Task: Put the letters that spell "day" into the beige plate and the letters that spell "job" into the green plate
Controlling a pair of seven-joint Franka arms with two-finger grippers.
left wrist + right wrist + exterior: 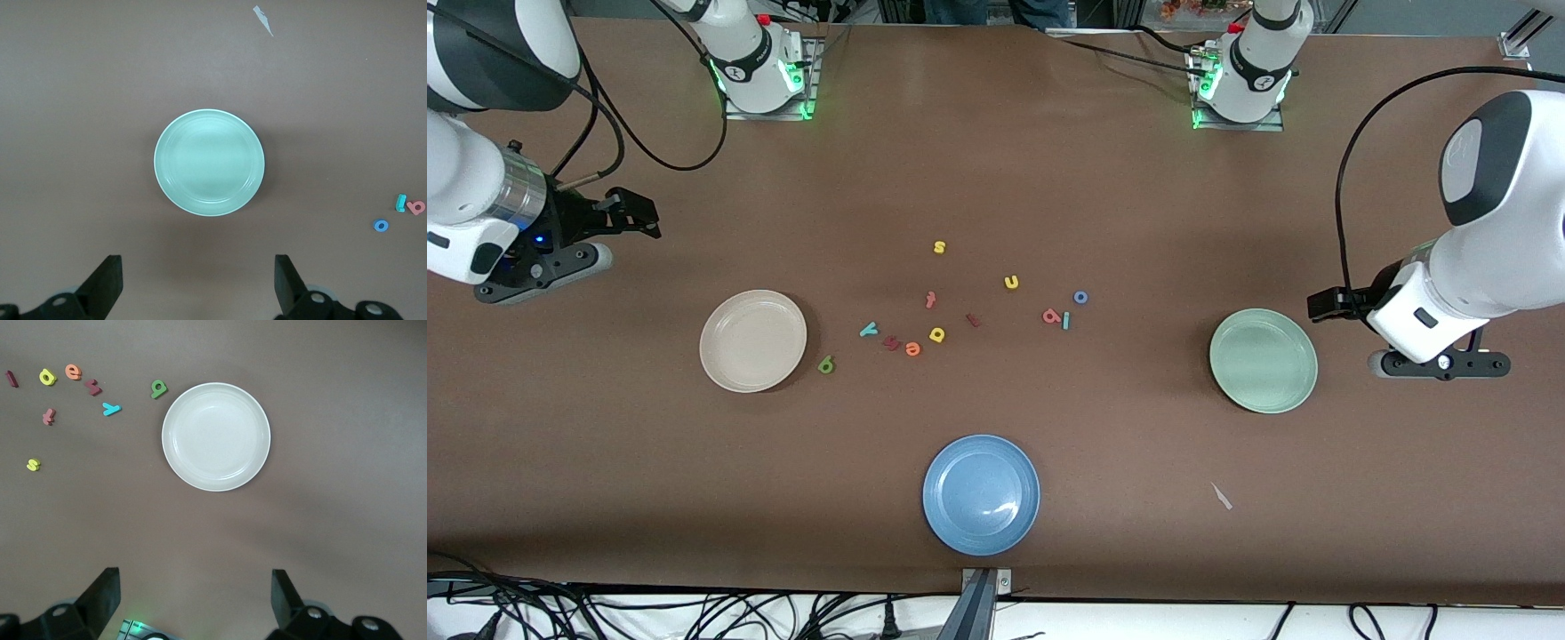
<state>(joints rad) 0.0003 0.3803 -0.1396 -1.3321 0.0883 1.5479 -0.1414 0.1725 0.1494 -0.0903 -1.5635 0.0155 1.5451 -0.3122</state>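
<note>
1. The right claw (193, 600), fingers spread and holding nothing, hangs above the tabletop (996, 178) near the beige plate (753, 340).
2. A dozen letters lie loose between the claws, among them green "a" (826, 364) just beside the beige plate, teal "y" (868, 330), yellow "d" (937, 335), then salmon "b" (1051, 316), teal "j" (1065, 321), blue "o" (1080, 297).
3. The left claw (199, 287), also spread and holding nothing, hangs by the bare green plate (1263, 360).

The right end effector (193, 600) hangs over bare worktop (333, 520), its two dark fingers (103, 593) spread wide with nothing between them. The beige plate (216, 437) lies empty. Just beside its rim sits the green letter (158, 388), then the teal "y" (111, 409), two dark red letters (93, 387), an orange one (73, 371), the yellow "d" (47, 377), a reddish letter (49, 417), perhaps a "t", and a yellow "s" (33, 464).
</note>
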